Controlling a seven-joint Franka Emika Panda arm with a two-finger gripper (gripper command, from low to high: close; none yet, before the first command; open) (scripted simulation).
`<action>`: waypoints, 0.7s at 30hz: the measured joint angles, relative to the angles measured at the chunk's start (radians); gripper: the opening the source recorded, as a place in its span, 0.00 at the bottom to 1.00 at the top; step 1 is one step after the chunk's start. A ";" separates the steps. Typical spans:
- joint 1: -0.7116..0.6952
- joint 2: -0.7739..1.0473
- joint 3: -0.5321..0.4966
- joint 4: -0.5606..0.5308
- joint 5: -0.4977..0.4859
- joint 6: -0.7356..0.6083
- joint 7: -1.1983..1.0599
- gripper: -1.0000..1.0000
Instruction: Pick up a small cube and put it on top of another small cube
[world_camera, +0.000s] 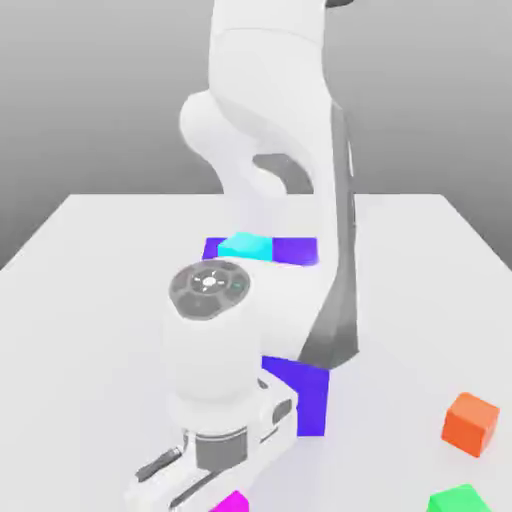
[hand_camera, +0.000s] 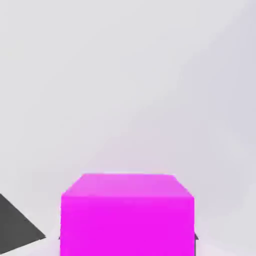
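Observation:
The small cube (world_camera: 231, 503), bright magenta, lies on the white table at the near edge of the exterior view, right under my hand. In the hand view the small cube (hand_camera: 127, 215) sits between my dark fingertips (hand_camera: 20, 231), which press close on both of its sides. My gripper (world_camera: 215, 490) points straight down, low over the table and shut on this cube. The hand's body hides most of the cube in the exterior view.
A blue-violet block (world_camera: 303, 395) stands just behind my hand. Farther back lies a cyan cube (world_camera: 246, 246) on the same blue-violet block (world_camera: 295, 250). An orange cube (world_camera: 470, 422) and a green cube (world_camera: 458, 500) sit at the exterior view's right.

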 joint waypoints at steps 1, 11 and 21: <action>0.041 -0.031 -0.043 -0.008 -0.001 -0.028 0.000 0.00; 0.160 -0.062 0.125 0.108 -0.145 -0.169 -0.271 0.00; 0.220 0.047 0.224 0.179 -0.215 -0.103 -0.430 1.00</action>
